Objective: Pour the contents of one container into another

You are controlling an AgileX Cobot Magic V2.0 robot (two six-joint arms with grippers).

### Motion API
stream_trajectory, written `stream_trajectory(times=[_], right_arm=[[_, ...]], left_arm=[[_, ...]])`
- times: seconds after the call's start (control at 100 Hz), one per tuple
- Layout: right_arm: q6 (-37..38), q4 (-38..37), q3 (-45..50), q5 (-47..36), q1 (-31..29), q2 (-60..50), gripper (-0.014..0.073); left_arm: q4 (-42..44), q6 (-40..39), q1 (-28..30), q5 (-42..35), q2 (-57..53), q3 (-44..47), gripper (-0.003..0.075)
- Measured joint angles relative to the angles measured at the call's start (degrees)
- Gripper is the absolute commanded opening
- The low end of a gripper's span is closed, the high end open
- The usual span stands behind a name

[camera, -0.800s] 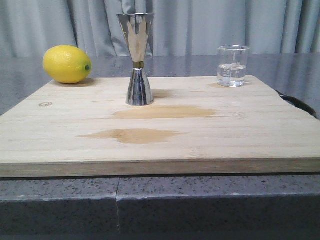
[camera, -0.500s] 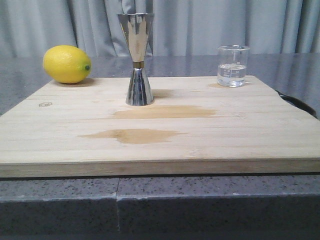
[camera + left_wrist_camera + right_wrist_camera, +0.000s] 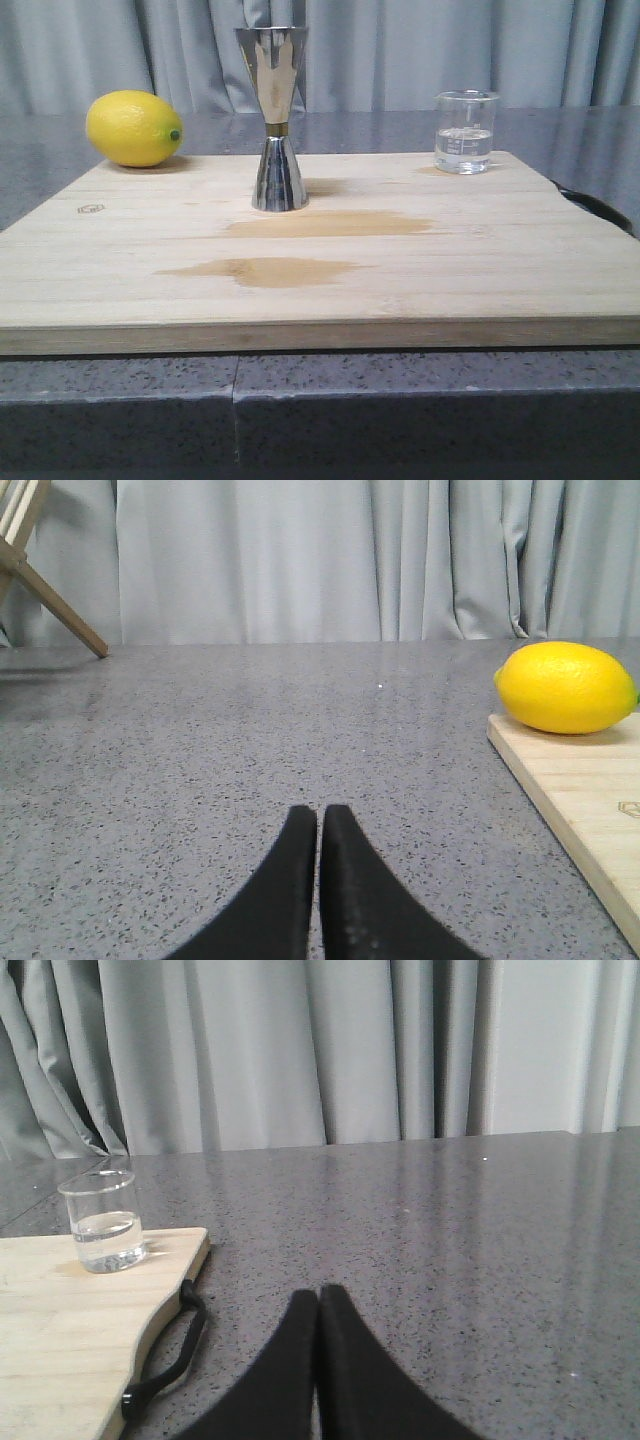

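The small clear glass beaker (image 3: 465,131), with clear liquid in its lower half, stands at the far right corner of the wooden board (image 3: 320,290); the right wrist view shows the beaker (image 3: 103,1221) too. The tall steel jigger (image 3: 276,118) stands upright at the back middle of the board. Neither arm appears in the front view. My left gripper (image 3: 319,812) is shut and empty over the grey counter, left of the board. My right gripper (image 3: 319,1294) is shut and empty over the counter, right of the board.
A yellow lemon (image 3: 134,128) lies at the board's far left corner, and the left wrist view shows the lemon (image 3: 566,687) as well. Two darker damp patches (image 3: 290,250) mark the board's middle. A black cord loop (image 3: 170,1345) hangs off the board's right edge. Grey curtains close the back.
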Motion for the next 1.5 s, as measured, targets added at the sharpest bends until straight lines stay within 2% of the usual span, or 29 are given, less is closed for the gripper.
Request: stream_trajectory(times=[0.27, 0.39, 0.58, 0.84, 0.94, 1.5], right_arm=[[0.43, 2.15, 0.00, -2.85, 0.00, 0.00, -0.0071], [0.78, 3.44, -2.68, 1.54, 0.00, 0.00, -0.0071], [0.55, 3.33, -12.76, 10.04, 0.00, 1.96, -0.0071], [-6.80, 2.72, -26.62, 19.48, 0.00, 13.05, -0.0071], [-7.70, 2.72, -29.99, 20.44, 0.00, 16.99, -0.0071], [-8.12, 3.30, -30.57, 20.33, 0.00, 19.28, -0.0071]], left_arm=[[-1.79, -0.09, 0.00, -4.44, 0.00, -0.11, -0.0019], [-3.56, -0.24, 0.00, -3.88, 0.00, -1.58, -0.0019], [-4.07, -0.37, 0.00, 1.38, 2.13, -10.72, -0.0019], [-0.98, -0.37, 0.00, 5.72, 14.68, -24.69, -0.0019], [-0.76, -0.37, 0.00, 5.72, 18.55, -27.82, -0.0019], [-0.63, -0.41, 0.00, 5.10, 23.12, -28.49, -0.0019]])
